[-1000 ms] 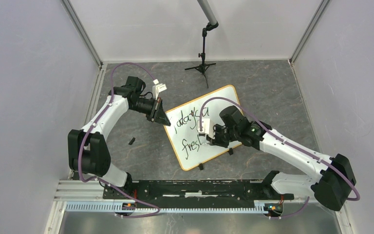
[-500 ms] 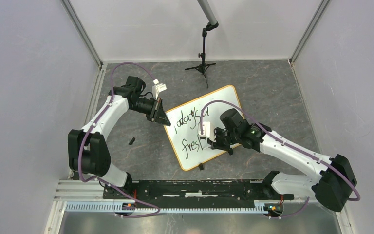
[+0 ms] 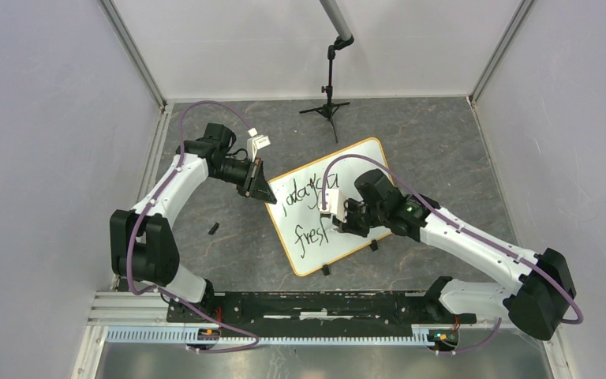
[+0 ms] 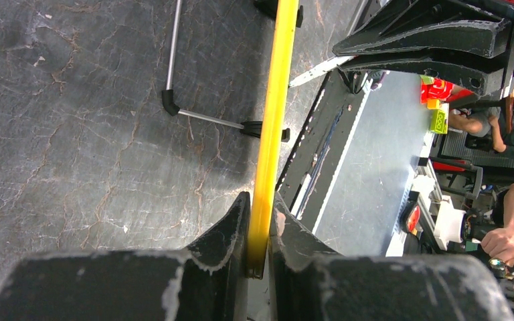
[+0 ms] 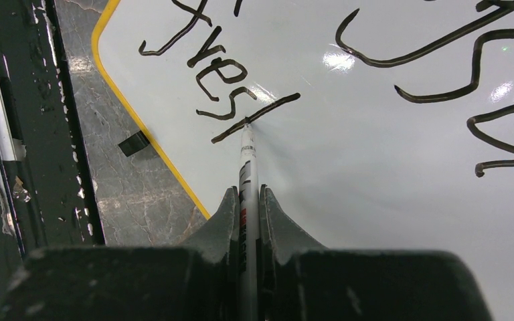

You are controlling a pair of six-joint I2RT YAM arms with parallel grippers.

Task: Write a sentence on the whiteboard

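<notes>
The whiteboard (image 3: 363, 167), white with a yellow rim, lies at an angle on the dark floor. The sentence (image 3: 309, 197) is black script in two lines, with the second line reading about "fres" (image 3: 312, 235). My left gripper (image 3: 266, 193) is shut on the board's left rim (image 4: 274, 100), which shows edge-on between its jaws (image 4: 260, 227). My right gripper (image 3: 338, 221) is shut on a grey marker (image 5: 247, 160). The marker tip touches a long slanted stroke just after "fres" (image 5: 221, 73) on the board (image 5: 375, 200).
A black tripod stand (image 3: 329, 106) is behind the board. A small black piece (image 3: 213, 229) lies on the floor to the left. Two black clip feet (image 3: 325, 270) sit on the board's near edge. The arms' base rail (image 3: 316, 304) runs along the front.
My right gripper with the marker dipped slightly toward the board's near edge, then came back up and left by the second line. The left arm and board have not moved.
</notes>
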